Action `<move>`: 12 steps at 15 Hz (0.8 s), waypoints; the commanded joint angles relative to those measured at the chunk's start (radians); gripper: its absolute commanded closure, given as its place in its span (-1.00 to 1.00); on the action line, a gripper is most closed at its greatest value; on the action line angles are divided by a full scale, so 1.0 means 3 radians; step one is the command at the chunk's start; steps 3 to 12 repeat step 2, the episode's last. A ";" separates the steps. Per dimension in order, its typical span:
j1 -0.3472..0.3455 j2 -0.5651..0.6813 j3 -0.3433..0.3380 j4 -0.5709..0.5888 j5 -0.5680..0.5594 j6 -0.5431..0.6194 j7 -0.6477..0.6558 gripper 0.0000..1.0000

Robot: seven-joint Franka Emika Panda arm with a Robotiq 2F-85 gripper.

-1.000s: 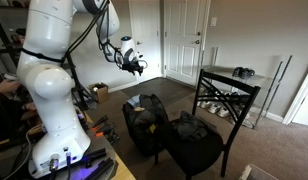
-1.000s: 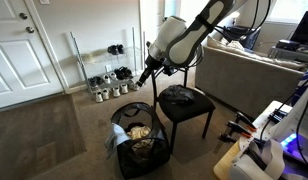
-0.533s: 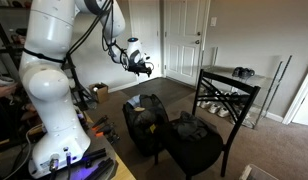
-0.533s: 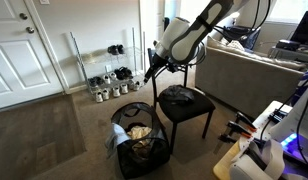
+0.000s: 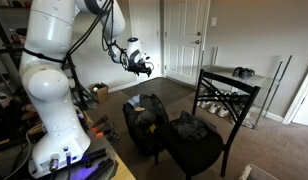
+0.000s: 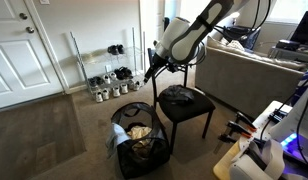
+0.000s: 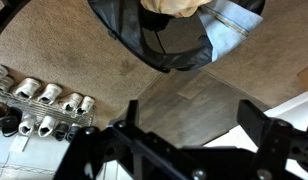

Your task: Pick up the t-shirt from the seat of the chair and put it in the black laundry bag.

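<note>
1. The black two-fingered Robotiq gripper (image 5: 142, 68) hangs in mid-air, jaws spread wide and empty.
2. The dark crumpled t-shirt (image 5: 191, 128) lies on the black metal chair's (image 5: 197, 152) seat.
3. The black fabric laundry bag (image 5: 144, 120) stands open at the chair's 9 o'clock, with the gripper at the bag's 12 o'clock.

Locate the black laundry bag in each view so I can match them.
Exterior view: black laundry bag lower centre.
Exterior view: black laundry bag bottom centre, open-topped.
Wrist view: black laundry bag at top edge, centre.
Shared landmark: shoe rack, in all three.
</note>
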 commanded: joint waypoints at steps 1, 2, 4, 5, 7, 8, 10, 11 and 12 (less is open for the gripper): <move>0.0032 0.0001 -0.0025 0.0005 0.0028 0.0001 -0.0013 -1.00; 0.0032 0.0001 -0.0025 0.0005 0.0028 0.0001 -0.0013 -1.00; 0.0032 0.0001 -0.0025 0.0005 0.0028 0.0001 -0.0013 -1.00; 0.0032 0.0001 -0.0025 0.0005 0.0028 0.0001 -0.0013 -1.00; 0.0032 0.0001 -0.0025 0.0005 0.0028 0.0001 -0.0013 -1.00; 0.0032 0.0001 -0.0025 0.0005 0.0028 0.0001 -0.0013 -1.00; 0.0032 0.0001 -0.0025 0.0005 0.0028 0.0001 -0.0013 -1.00; 0.0032 0.0001 -0.0025 0.0005 0.0028 0.0001 -0.0013 -1.00; 0.0032 0.0001 -0.0025 0.0005 0.0028 0.0001 -0.0013 -1.00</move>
